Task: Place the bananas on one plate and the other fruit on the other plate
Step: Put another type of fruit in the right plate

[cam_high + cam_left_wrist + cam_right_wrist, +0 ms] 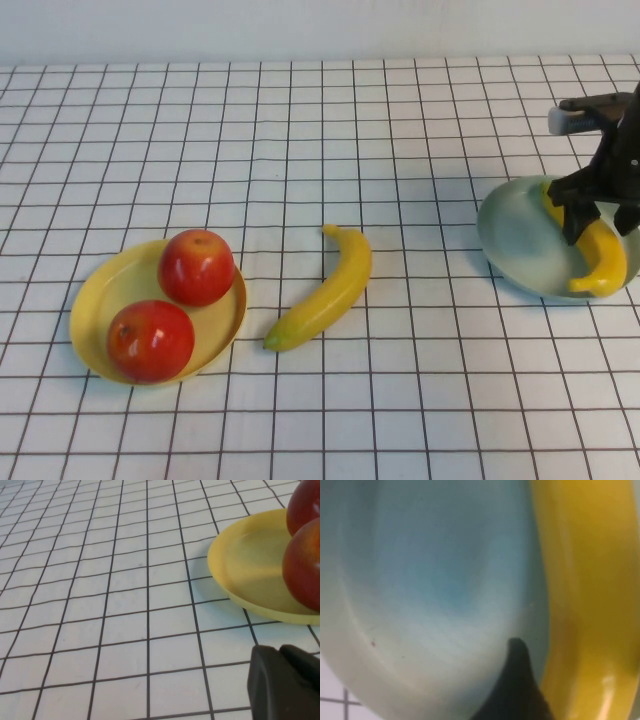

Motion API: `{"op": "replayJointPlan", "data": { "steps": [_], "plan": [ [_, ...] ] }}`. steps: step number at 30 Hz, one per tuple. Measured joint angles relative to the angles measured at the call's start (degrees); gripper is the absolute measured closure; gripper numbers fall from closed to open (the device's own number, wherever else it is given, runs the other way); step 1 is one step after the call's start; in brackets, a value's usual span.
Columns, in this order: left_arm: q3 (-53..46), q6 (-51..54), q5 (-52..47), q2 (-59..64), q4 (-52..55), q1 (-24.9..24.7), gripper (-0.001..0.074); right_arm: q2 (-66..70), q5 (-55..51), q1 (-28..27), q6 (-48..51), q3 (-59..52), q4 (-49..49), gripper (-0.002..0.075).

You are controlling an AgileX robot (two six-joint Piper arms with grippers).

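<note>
Gridded white table (pixel 300 120); right gripper (pixel 598 215) at right edge, spread over banana (pixel 606 262) on blue-green plate (pixel 515 240); should be lifted straight. Left gripper (pixel 285 685) clenched near yellow plate (pixel 250 575).

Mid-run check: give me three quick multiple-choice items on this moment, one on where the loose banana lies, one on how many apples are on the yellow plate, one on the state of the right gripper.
1. Where does the loose banana lie?
A. On the yellow plate
B. On the table between the two plates
C. On the blue-green plate

2. How many apples are on the yellow plate?
A. None
B. One
C. Two

3. What is the right gripper doing?
A. Open over the blue-green plate
B. Carrying an apple
C. Parked beside the yellow plate

Answers:
1. B, it rests on the grid cloth, touching neither plate.
2. C, one apple and another both sit in it.
3. A, its jaws stand apart above the second banana lying in the blue-green plate.

The left gripper is shut, low by the yellow plate.
</note>
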State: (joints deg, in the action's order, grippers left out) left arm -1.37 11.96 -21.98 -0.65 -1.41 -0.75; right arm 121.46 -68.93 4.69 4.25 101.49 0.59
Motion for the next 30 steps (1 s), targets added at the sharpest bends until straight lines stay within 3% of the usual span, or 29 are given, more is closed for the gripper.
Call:
{"op": "replayJointPlan", "data": {
  "steps": [3,14,24,30],
  "plan": [
    [0.0,0.0,-0.1,0.0,0.0,0.0,0.0738,0.0,-0.9,0.6,-0.1,2.2,0.1,0.0209],
    [0.0,0.0,-0.1,0.0,0.0,0.0,0.0738,-2.3,-1.4,10.6,-5.2,15.1,6.9,0.0228],
    [0.0,0.0,-0.1,0.0,0.0,0.0,0.0738,2.6,-1.8,21.0,-13.4,15.6,10.9,0.023],
    [0.0,0.0,-0.1,0.0,0.0,0.0,0.0738,5.2,-1.6,24.4,-15.3,15.6,11.5,0.023]
  ]
}}
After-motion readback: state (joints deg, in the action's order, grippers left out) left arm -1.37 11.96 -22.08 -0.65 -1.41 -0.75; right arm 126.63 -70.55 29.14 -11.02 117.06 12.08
